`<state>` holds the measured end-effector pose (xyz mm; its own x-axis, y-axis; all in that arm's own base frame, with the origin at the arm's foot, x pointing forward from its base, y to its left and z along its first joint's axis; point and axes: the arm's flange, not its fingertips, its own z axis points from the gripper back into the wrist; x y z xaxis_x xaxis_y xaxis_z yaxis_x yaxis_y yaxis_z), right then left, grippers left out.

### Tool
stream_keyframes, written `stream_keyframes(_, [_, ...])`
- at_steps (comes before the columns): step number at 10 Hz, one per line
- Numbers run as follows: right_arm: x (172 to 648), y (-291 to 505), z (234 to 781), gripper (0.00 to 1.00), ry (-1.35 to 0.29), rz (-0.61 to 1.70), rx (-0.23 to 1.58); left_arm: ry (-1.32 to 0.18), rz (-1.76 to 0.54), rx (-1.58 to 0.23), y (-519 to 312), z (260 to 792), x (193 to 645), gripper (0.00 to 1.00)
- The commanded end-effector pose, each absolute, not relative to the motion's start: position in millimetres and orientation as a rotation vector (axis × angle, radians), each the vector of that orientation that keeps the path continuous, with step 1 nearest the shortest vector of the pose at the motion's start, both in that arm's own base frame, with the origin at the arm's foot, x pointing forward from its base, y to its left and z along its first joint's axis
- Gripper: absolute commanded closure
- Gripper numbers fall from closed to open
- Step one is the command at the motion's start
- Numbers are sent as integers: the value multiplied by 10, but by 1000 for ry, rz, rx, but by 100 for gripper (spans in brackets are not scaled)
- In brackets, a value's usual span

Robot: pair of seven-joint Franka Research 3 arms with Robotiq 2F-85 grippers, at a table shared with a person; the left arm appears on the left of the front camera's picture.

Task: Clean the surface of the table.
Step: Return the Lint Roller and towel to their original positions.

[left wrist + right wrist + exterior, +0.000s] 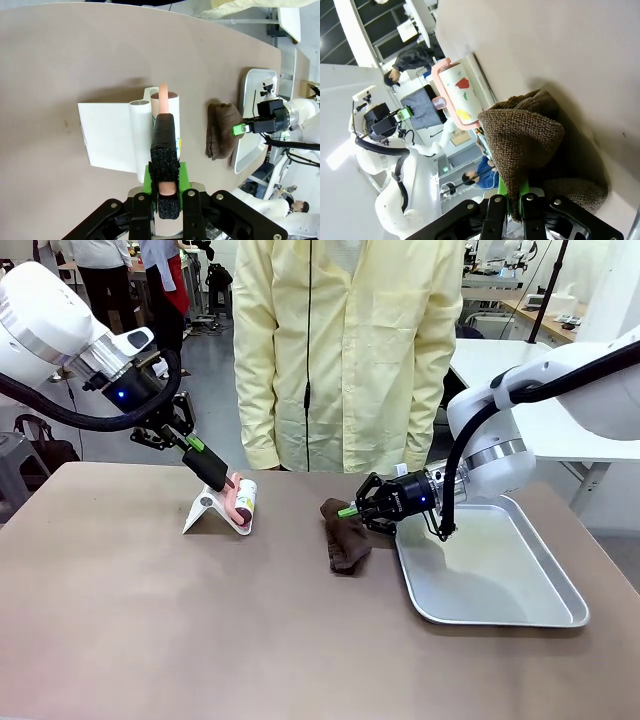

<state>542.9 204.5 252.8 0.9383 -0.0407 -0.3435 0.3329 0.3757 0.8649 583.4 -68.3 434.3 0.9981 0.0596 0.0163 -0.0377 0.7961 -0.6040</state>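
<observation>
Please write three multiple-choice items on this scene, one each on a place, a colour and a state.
1. Where does the silver tray lie on the table?
A. on the robot's right side
B. on the robot's left side
C. at the middle of the near edge

2. What colour is the cloth?
A. white
B. dark brown
C. yellow

3. What is the left gripper doing?
A. hanging open
B. gripping the cloth
C. holding the handle of the lint roller

Answers: 1 A, the tray sits by the right arm in the front view. 2 B, the cloth pinched in the right gripper is dark brown. 3 C, the left wrist view shows its fingers clamped on the roller's handle.
</observation>
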Motion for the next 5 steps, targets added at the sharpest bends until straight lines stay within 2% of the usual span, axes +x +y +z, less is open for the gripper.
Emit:
stream_keyframes(1, [5514, 2051, 2556, 92, 321, -232, 1168, -38, 65, -619, -715, 4316, 5765, 78])
stream_keyframes(5, [5501, 2060, 2552, 92, 330, -215, 1164, -31, 64, -609, -710, 4276, 5766, 78])
